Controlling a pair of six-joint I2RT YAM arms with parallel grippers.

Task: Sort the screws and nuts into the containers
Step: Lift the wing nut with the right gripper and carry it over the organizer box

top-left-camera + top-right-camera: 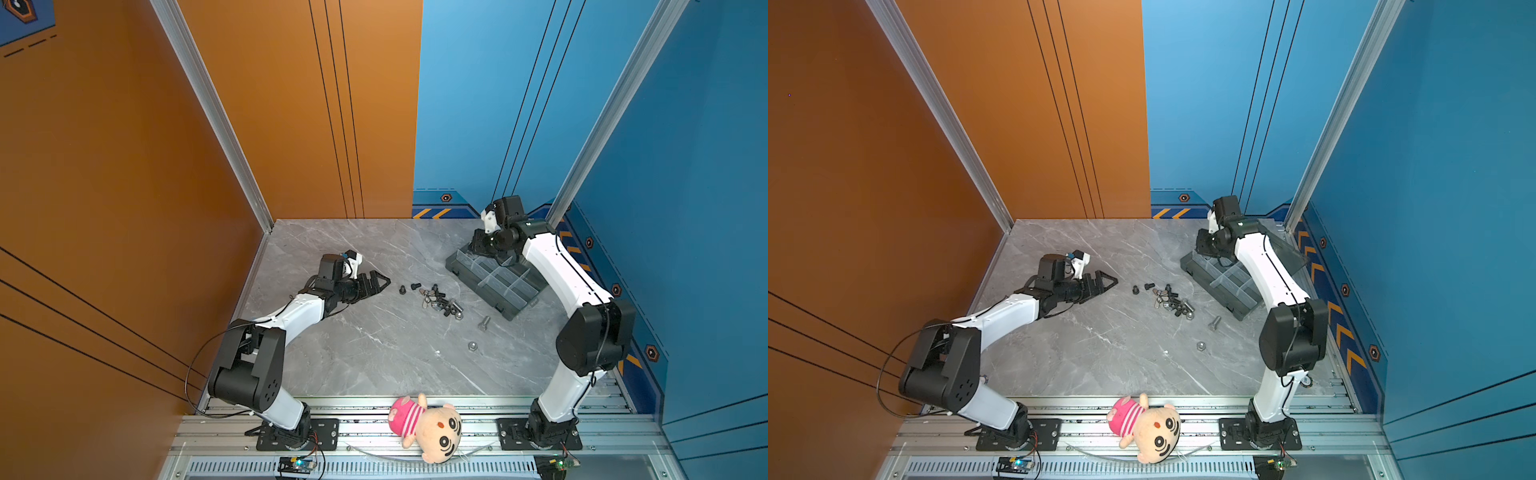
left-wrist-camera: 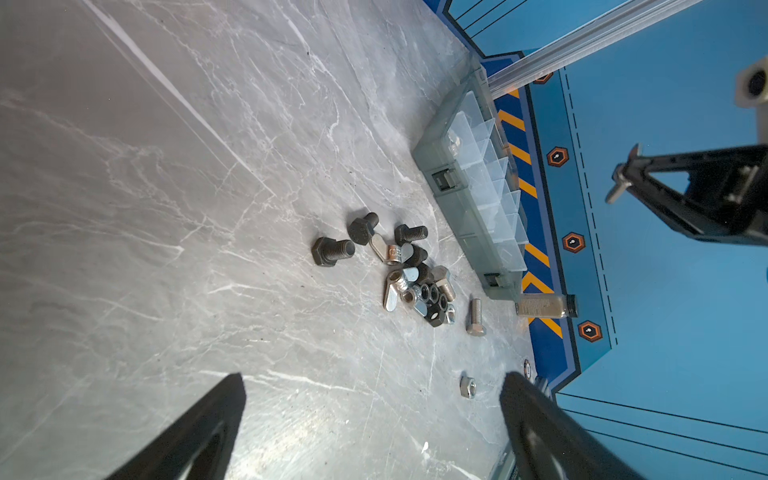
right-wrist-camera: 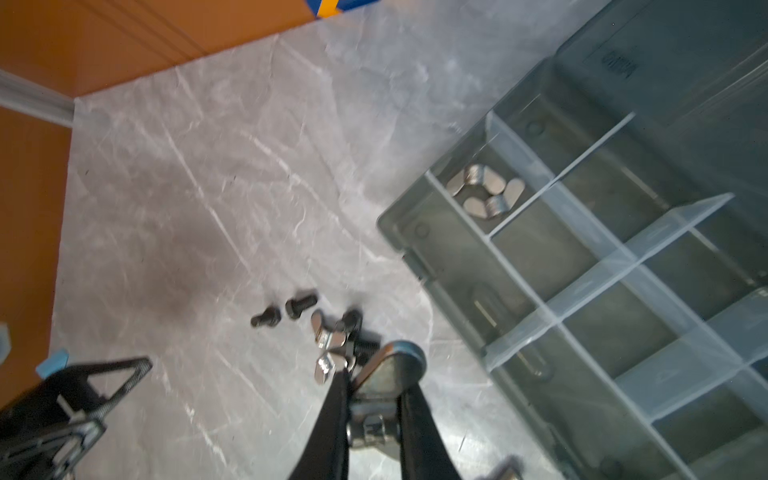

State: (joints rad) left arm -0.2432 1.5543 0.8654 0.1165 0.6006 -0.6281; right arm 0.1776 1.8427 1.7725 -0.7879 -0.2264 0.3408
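A silver wing nut (image 3: pixel 390 370) is pinched between the right jaws, which are closed narrow on it. It hangs clear of the bench (image 1: pixel 353 361), by the far corner of the smoky-grey organizer box (image 1: pixel 473 289). The box's lid stands open, and two more wing nuts (image 3: pixel 484 191) lie in a compartment at that end. Near the box, a loose pile of screws and nuts (image 1: pixel 438 299) rests mid-bench. A larger silver bolt (image 1: pixel 484 322) and a lone hex nut (image 1: pixel 472 345) lie apart on its near side. The left jaws are spread wide and empty, low over the bench left of the pile. The bench is grey, veined like marble. Orange panels (image 1: pixel 124 166) wall it at left and back, blue panels (image 1: pixel 685 166) at right. A plush doll (image 1: pixel 428 424) lies on the front aluminium rail (image 1: pixel 353 428).
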